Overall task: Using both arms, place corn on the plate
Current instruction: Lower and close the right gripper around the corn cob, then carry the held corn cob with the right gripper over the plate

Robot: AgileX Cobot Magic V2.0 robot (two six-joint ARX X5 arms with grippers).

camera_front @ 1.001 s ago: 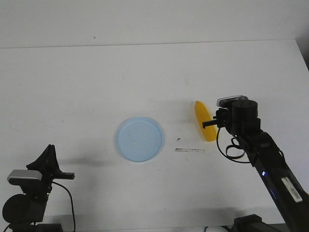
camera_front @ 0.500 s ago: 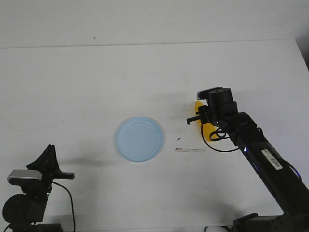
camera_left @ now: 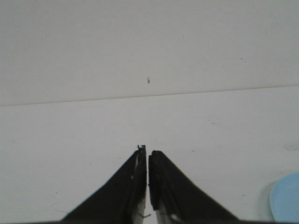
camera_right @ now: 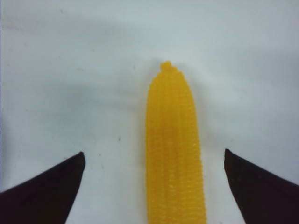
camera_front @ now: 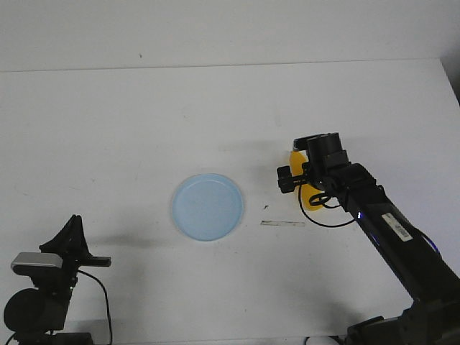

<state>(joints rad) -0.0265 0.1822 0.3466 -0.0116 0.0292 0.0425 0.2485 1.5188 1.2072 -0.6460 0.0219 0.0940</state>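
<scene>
The yellow corn [camera_front: 311, 199] lies on the white table, right of the pale blue plate [camera_front: 208, 207]. My right gripper [camera_front: 305, 182] hangs directly over the corn and hides its middle in the front view. In the right wrist view the corn [camera_right: 174, 154] runs lengthwise between the fingers, pointed end away from the wrist. There my right gripper [camera_right: 154, 152] is open wide, with a clear gap on each side of the cob. The plate holds nothing. My left gripper [camera_front: 72, 231] rests at the near left corner, far from both. Its tips [camera_left: 147, 151] are shut on nothing.
A thin pale strip [camera_front: 282, 223] lies on the table just in front of the corn, between it and the plate. The table's far edge [camera_front: 215, 67] meets a white wall. A sliver of the plate [camera_left: 286, 203] shows in the left wrist view.
My right arm has swung left and reached out over the corn, its wrist turning down onto the cob. The left arm, the plate and the corn have not moved.
</scene>
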